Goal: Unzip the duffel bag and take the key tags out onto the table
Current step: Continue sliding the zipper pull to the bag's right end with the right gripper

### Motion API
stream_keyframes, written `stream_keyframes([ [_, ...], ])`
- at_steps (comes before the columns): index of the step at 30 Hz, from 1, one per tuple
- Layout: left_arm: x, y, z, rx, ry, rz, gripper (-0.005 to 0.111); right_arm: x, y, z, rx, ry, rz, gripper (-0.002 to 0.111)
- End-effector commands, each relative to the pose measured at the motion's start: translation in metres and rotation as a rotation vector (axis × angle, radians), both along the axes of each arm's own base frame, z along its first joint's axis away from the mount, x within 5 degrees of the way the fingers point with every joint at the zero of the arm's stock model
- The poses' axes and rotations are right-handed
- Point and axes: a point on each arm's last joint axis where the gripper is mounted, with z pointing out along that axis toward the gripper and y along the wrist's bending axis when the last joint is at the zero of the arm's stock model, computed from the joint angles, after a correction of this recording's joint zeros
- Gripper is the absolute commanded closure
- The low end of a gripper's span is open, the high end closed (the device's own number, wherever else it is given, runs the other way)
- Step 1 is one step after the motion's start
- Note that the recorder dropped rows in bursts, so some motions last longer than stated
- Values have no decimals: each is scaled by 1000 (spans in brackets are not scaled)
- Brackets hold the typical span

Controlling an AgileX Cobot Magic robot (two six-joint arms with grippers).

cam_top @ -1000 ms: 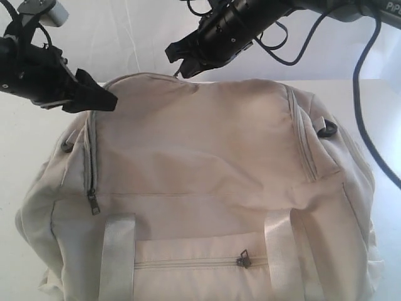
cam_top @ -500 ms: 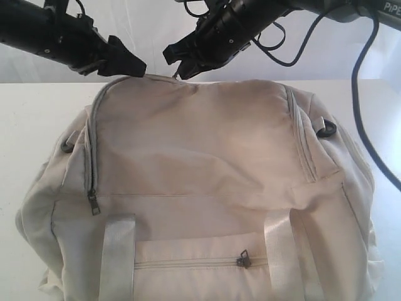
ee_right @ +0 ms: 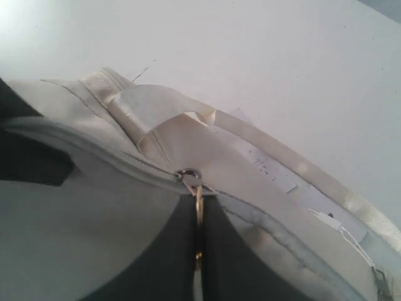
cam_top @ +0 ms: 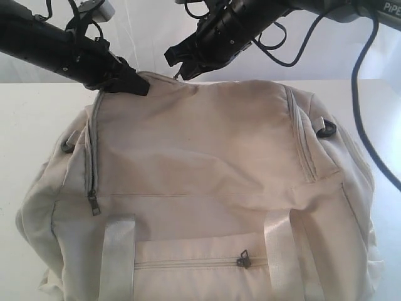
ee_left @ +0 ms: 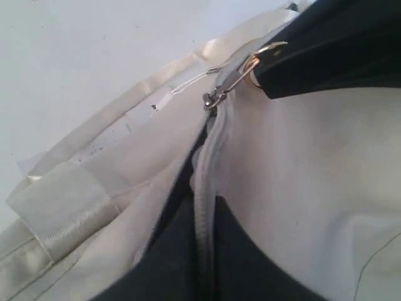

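Note:
The beige duffel bag (cam_top: 207,157) fills most of the white table (cam_top: 31,113). My left gripper (cam_top: 135,84) sits at the bag's far top left edge. In the left wrist view the left gripper (ee_left: 203,219) is shut on the grey zipper tape (ee_left: 202,188), with dark lining showing beside it. My right gripper (cam_top: 177,68) is at the top seam, and in its own view the right gripper (ee_right: 199,210) is shut on the metal zipper pull (ee_right: 198,200) below the slider (ee_right: 187,176). The key tags are hidden.
A side zipper pull (cam_top: 93,202) and a front pocket zipper pull (cam_top: 243,258) lie on the near face. Pale webbing straps (cam_top: 118,251) run down the front. A dark D-ring (cam_top: 326,128) sits at the right end. A black cable (cam_top: 363,125) hangs over the right side.
My left arm moved from the bag's top left corner along the top seam, then dropped onto it close to the right gripper. The right gripper has barely moved.

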Motion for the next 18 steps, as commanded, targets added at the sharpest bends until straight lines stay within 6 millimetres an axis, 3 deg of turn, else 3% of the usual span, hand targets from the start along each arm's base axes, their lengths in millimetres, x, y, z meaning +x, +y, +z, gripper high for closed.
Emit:
stream_keyframes([
  [1, -4, -4, 7, -40, 28, -4, 107, -1, -5, 6, -59, -41, -1, 108],
  [12, -12, 16, 15, -25, 59, -2, 107, 4, -19, 3, -154, -51, -82, 108],
  [18, -12, 18, 14, -19, 66, -8, 107, 10, -41, 4, -143, -31, -146, 108],
])
